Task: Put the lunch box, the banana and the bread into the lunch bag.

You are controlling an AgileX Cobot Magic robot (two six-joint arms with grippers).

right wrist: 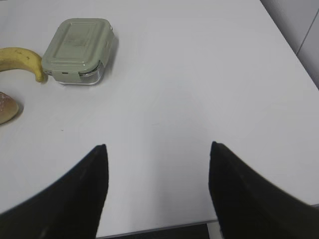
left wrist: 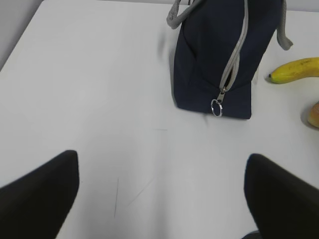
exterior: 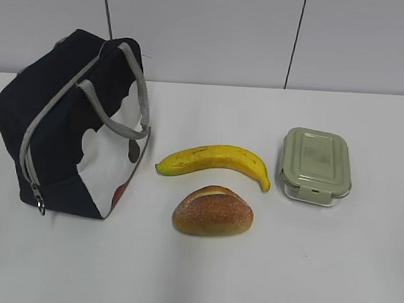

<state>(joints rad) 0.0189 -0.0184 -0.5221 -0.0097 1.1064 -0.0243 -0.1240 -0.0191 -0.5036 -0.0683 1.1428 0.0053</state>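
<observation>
On the left side of the white tabletop (exterior: 305, 270), near its far edge, the navy-blue fabric lunch bag (exterior: 64, 135) with a white lower side panel, grey zipper trim and grey strap handles stands upright, its zipper (left wrist: 234, 59) drawn shut down to a metal ring pull (left wrist: 217, 107) at the bag's near end. Just to the right of the bag, toward the middle of the tabletop, lies the curved yellow banana (exterior: 215, 163) with darker tips, and just in front of it, apart by a narrow gap, sits the oval golden-brown crusty bread roll (exterior: 213, 211) with a pale split on top. Farther right, close beside the banana's right tip but not clearly touching it, rests the small rectangular clear lunch box (exterior: 315, 166) with rounded corners and a sage-green clip-on lid. Neither arm shows in the exterior view. From the left wrist view, the left gripper (left wrist: 162, 199) hangs over the bare left part of the tabletop with its dark fingers (left wrist: 37, 194) spread wide and nothing between them; the bag stands well ahead of it and slightly to its right. From the right wrist view, the right gripper (right wrist: 157, 194) sits over the near right edge of the tabletop, fingers (right wrist: 70, 194) likewise parted and empty, with the lunch box well ahead and to its left, the banana and bread beyond at the picture's left edge.
</observation>
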